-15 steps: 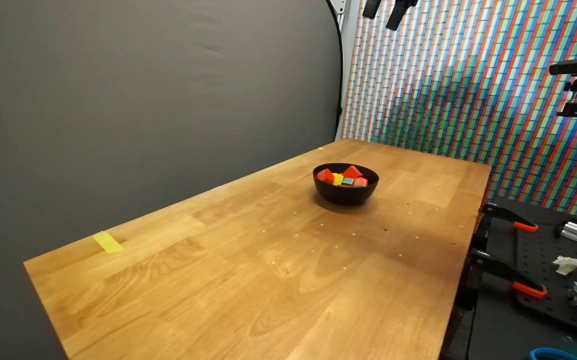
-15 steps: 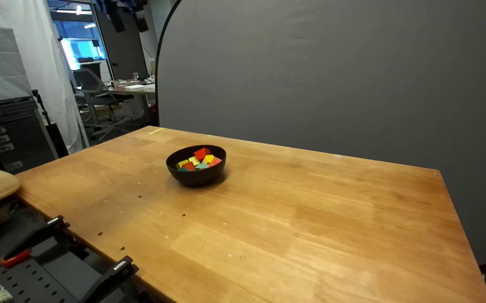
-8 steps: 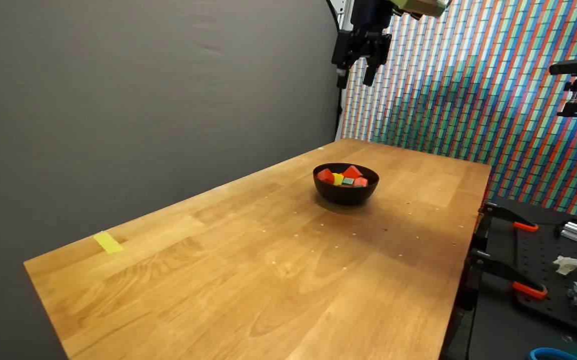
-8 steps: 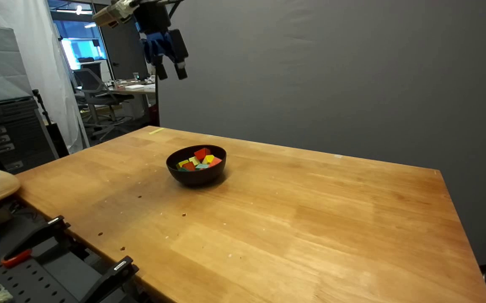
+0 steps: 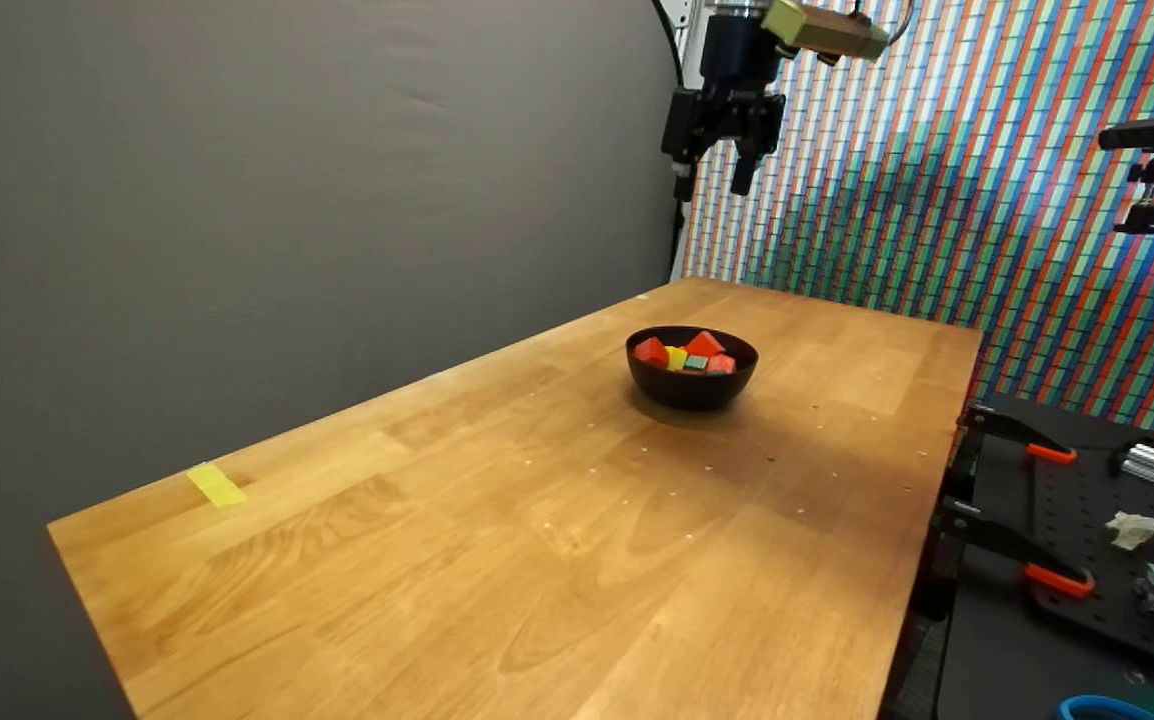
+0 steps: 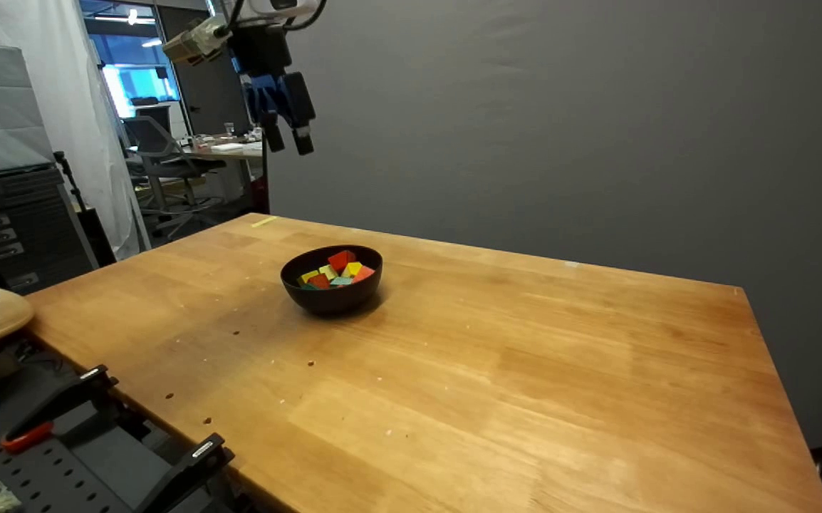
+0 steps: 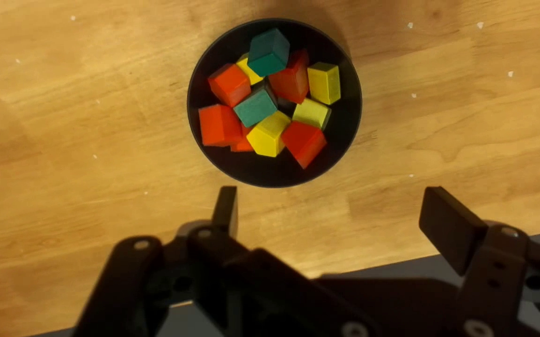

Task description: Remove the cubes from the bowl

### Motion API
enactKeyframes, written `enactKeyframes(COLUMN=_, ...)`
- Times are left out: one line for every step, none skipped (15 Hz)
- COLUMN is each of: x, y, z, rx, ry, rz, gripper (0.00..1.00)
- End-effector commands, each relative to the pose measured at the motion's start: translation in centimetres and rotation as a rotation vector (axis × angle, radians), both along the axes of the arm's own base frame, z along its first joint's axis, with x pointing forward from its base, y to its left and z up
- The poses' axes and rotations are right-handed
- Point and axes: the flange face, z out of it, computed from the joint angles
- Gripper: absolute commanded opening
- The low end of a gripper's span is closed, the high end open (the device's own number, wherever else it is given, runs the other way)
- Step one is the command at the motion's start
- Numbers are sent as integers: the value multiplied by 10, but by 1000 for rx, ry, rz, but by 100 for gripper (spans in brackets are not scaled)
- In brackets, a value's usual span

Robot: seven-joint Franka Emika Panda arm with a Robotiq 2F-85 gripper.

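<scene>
One round black bowl (image 5: 692,393), upright, mouth up, in from the worktop's (image 5: 417,560) edges, five red cubes (image 7: 222,127), four yellow cubes (image 7: 265,138), two teal cubes (image 7: 256,108) showing inside, jaws wide apart above

The end effector (image 5: 713,188) has come down lower in both exterior views.

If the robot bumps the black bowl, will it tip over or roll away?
The black bowl might rock a little, since its sides curve in to a base narrower than its rim. The blocks piled inside probably weigh it down, so a gentle push would likely slide it. Rolling away seems unlikely: it sits upright on the table.
</scene>
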Motion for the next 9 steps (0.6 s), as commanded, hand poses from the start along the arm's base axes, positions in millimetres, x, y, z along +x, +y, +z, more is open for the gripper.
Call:
enactKeyframes(x=15, y=-9, z=-51, rx=39, ry=13, rz=-74, gripper=100)
enactKeyframes(x=17, y=-11, z=-65, rx=43, ry=19, rz=-79, gripper=100)
enactKeyframes(x=21, y=-14, z=-79, rx=46, ry=18, rz=-84, gripper=100)
enactKeyframes(x=26, y=-17, z=-92, rx=50, ry=16, rz=-100, gripper=100)
enactKeyframes(x=28, y=-20, z=-105, rx=67, ry=28, rz=-114, gripper=100)
enactKeyframes(x=29, y=-22, z=-116, rx=77, ry=34, rz=-127, gripper=100)
enactKeyframes(x=28, y=-24, z=-129, rx=94, ry=48, rz=-145, gripper=100)
enactKeyframes(x=28, y=-25, z=-141, rx=107, ry=57, rz=-164, gripper=100)
enactKeyframes(x=28, y=-26, z=-151, rx=115, ry=58, rz=-185, gripper=100)
